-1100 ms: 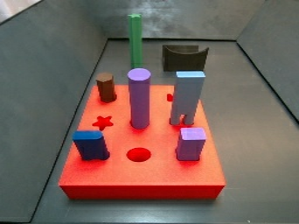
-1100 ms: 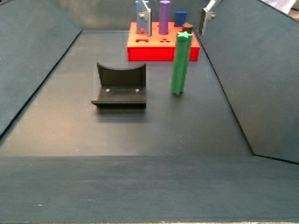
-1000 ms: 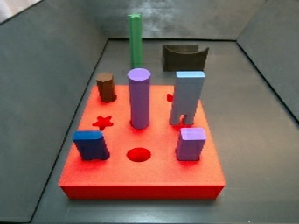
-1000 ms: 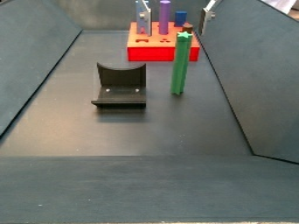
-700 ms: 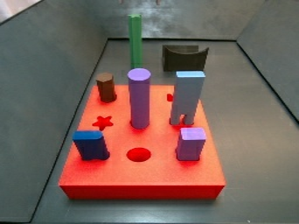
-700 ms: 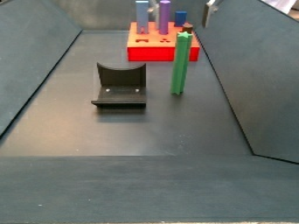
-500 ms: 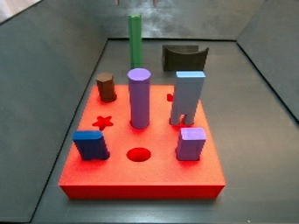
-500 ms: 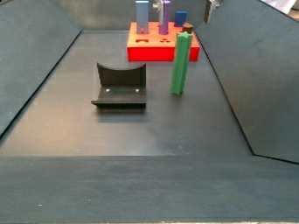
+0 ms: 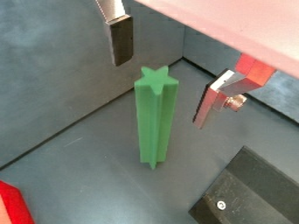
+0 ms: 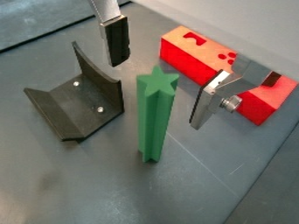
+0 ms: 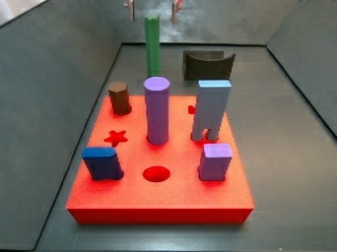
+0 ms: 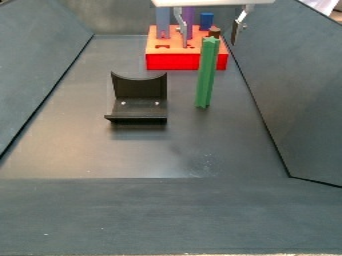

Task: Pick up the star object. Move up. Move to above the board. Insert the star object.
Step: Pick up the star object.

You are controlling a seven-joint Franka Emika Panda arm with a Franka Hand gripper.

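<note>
Step in hand is the pick-up, approx. at its start. The gripper (image 9: 163,74) hangs above the star object (image 9: 156,118), fingers (image 9: 121,42) spread wide, nothing held. The rod stands upright on the floor, near the fixture (image 10: 76,96), apart from the board (image 10: 216,61). Next, I judge: descend centred, then clamp.

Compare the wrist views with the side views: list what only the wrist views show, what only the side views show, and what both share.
Only the wrist views show up close the open gripper with its flat silver fingers straddling the star top, not touching it.

Only the side views show the purple round cylinder, the light blue square pillar and the empty star-shaped hole in the flat red board.

Both show the tall green star-section rod upright on the dark floor, the red board and the dark L-shaped fixture.
</note>
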